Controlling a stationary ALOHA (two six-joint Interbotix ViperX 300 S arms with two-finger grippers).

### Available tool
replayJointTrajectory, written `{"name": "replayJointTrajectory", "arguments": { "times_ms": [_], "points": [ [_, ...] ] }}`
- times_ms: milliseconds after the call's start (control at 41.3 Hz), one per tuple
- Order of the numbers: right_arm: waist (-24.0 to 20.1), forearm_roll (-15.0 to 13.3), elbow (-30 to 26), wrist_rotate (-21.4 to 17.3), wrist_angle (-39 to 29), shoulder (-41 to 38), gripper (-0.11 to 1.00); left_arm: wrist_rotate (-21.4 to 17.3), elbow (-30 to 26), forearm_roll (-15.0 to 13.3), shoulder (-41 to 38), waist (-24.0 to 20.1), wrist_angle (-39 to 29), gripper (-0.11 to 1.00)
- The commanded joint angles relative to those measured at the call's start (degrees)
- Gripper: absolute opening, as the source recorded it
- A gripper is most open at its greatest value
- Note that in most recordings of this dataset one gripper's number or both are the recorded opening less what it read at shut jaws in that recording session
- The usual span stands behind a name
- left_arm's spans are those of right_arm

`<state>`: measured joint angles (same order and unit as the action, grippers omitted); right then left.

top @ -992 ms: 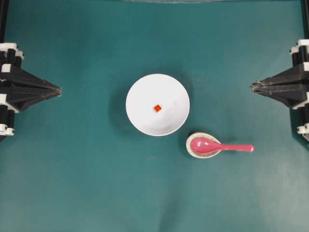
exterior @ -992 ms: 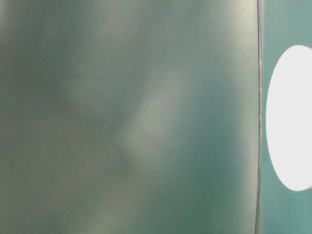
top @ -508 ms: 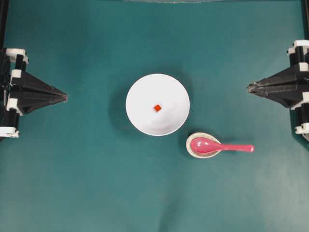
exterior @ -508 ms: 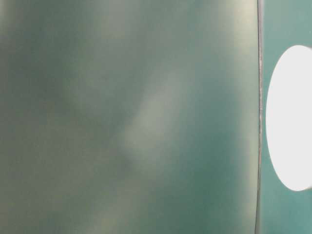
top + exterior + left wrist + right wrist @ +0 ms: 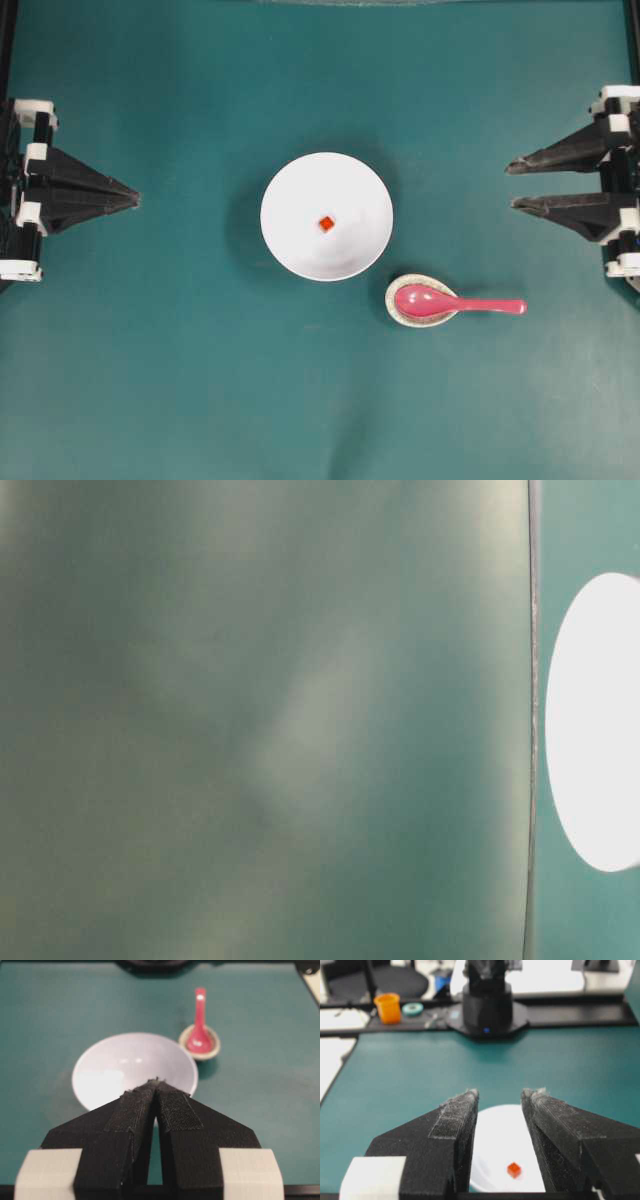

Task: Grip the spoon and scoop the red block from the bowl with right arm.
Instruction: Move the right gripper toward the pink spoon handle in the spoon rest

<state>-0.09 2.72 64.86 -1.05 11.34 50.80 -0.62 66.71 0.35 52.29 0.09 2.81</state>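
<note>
1. The right tool stands with its jaws spread and nothing between them, at the right edge of the worktop. The left tool is pinched closed and empty at the opposite edge.

2. The spoon lies well apart from the right tool, ahead of it and off to one side. Its scoop end rests in a small speckled dish, and its handle points back toward the right tool's side.

3. The spoon looks glossy and rigid, probably ceramic or hard plastic: light, stiff, likely slippery, and it may chip if dropped.

4. The best hold is probably on the straight handle, toward its free end, which is clear of the dish. The jaws would close across its narrow width.

5. A hold too near the tip could let the spoon pivot under the weight of its scoop end, so a firm, square pinch seems wise.

6. The bowl sits farther out from the right tool than the spoon, near the dish but apart from it. The block lies near its centre.

7. The block is tiny and light, and may slide ahead of the spoon on the smooth bowl.
</note>
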Motion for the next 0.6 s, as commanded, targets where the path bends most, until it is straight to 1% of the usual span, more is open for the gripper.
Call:
{"name": "replayJointTrajectory", "arguments": {
  "times_ms": [0, 97, 145, 314, 387, 581],
  "points": [
    [-0.88, 0.88, -0.09, -0.09, 0.88, -1.49, 0.48, -0.09, -1.32, 0.18, -0.26, -0.53, -0.35, 0.0],
    [-2.11, 2.11, 1.14, -0.09, 2.81, -2.81, 0.48, -0.18, -1.32, 0.18, -0.18, -0.7, -0.97, 0.0],
    [-2.81, 3.16, 2.11, -0.09, 4.66, -3.6, 0.48, -0.18, -1.32, 0.18, -0.18, -0.7, -1.14, 0.0],
    [-5.27, 7.38, 5.89, -0.09, 12.22, -6.68, 0.48, -0.18, -1.32, 0.18, -0.18, -0.7, -1.14, 0.0],
    [-6.42, 9.67, 7.65, -0.09, 15.38, -8.44, 0.48, -0.18, -1.32, 0.18, -0.18, -0.7, -1.23, 0.0],
    [-9.93, 14.59, 10.99, 0.0, 21.71, -13.36, 0.48, -0.18, -1.32, 0.18, -0.09, -0.7, -1.14, 0.0]
  ]
}}
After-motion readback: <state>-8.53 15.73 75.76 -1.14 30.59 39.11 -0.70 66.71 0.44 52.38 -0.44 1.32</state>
